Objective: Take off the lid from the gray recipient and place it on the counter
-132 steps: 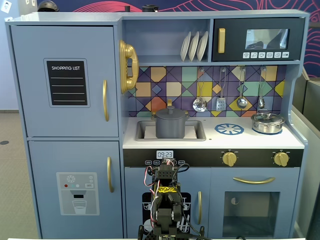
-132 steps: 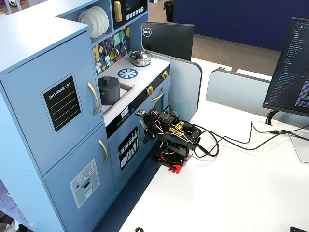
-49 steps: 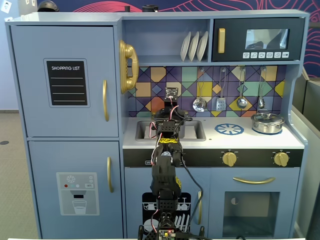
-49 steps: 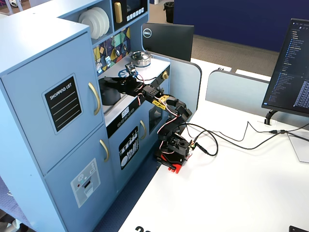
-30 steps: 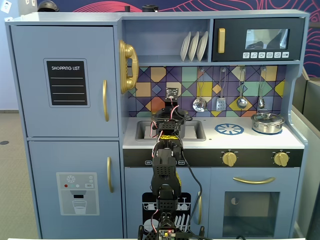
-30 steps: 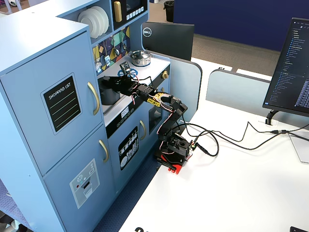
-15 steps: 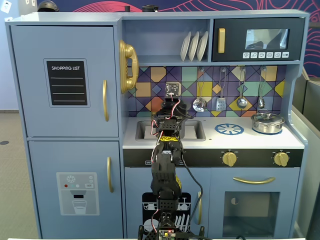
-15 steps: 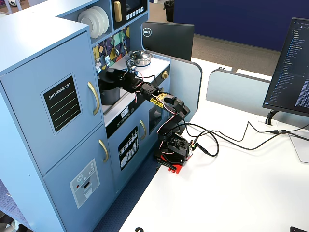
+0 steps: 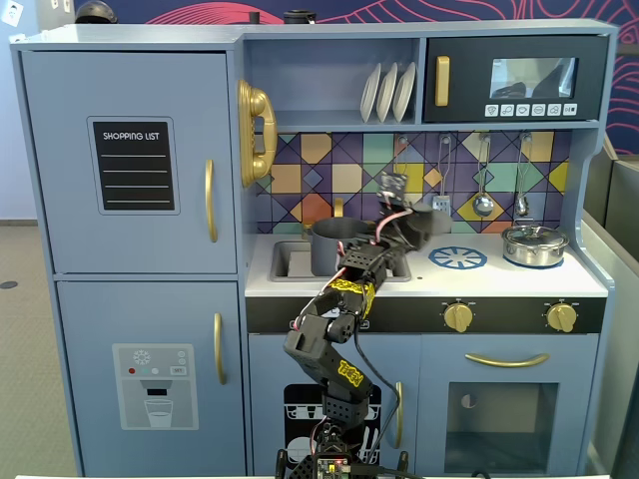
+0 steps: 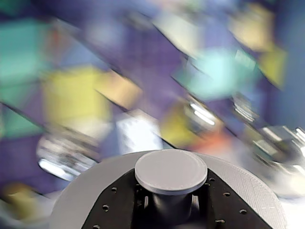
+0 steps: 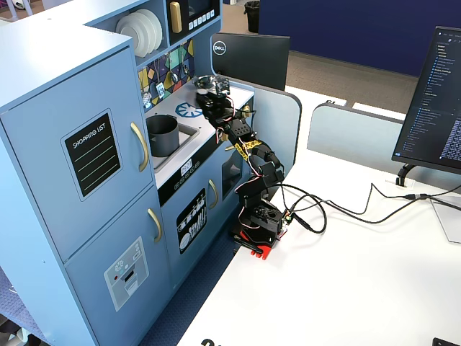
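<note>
Blue toy kitchen point(image 9: 140, 299), white desk point(image 11: 346, 288), monitor point(image 11: 432, 108), dark blue wall point(image 11: 346, 29).

light: bright, even | wrist view: backdrop smeared (motion blur)

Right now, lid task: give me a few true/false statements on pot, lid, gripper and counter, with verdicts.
1. The gray recipient still has its lid on. False: in both fixed views the pot is open at the top.
2. The gripper is shut on the lid. True: the wrist view shows its jaws closed around the knob.
3. The lid already rests on the counter. False: in a fixed view it is held in the air, above the counter.
4. The gray recipient stands in the recessed sink. True.
5. The silver pot sits in the sink too. False: it stands on the counter at the right end in that fixed view.
</note>
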Controlling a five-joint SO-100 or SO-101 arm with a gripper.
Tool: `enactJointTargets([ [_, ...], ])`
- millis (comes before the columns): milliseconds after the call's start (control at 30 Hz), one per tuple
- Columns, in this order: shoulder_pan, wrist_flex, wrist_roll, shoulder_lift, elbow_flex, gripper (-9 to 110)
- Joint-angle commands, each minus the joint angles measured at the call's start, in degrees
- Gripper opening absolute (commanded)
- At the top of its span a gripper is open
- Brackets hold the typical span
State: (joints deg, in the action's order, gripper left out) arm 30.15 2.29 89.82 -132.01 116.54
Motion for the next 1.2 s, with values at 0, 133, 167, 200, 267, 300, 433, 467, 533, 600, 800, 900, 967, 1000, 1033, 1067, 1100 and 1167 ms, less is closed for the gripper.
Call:
enactJointTargets([
  [0, 3.08, -4.13, -0.79, 0.35, 1.32, 0],
  [133, 3.52, -8.35, -0.62, 3.16, 4.83, 0],
  [167, 3.43, -9.49, -0.53, 4.13, 5.54, 0],
  [200, 3.34, -10.99, -0.44, 5.36, 6.24, 0],
  [267, 2.99, -13.89, 0.09, 7.73, 7.65, 0],
  [300, 2.9, -15.38, 0.18, 9.05, 8.09, 0],
  [433, 3.16, -19.25, 0.26, 14.59, 8.09, 0],
  [467, 3.25, -20.39, 0.26, 15.91, 8.0, 0],
  [533, 3.34, -22.24, 0.53, 18.28, 7.73, 0],
  [600, 3.34, -23.64, 0.62, 20.39, 7.21, 0],
  [800, 3.43, -25.4, 1.23, 25.31, 4.83, 0],
  [900, 3.52, -26.02, 1.58, 26.72, 4.22, 0],
  [967, 3.6, -26.28, 1.58, 27.07, 4.22, 0],
  [1000, 3.69, -26.37, 1.67, 27.25, 4.13, 0],
  [1033, 3.69, -26.54, 1.76, 27.51, 4.04, 0],
  [1067, 3.78, -26.63, 1.76, 27.77, 3.87, 0],
  [1100, 3.87, -26.81, 1.93, 27.86, 3.87, 0],
  [1167, 4.22, -27.77, 1.49, 27.86, 4.39, 8],
])
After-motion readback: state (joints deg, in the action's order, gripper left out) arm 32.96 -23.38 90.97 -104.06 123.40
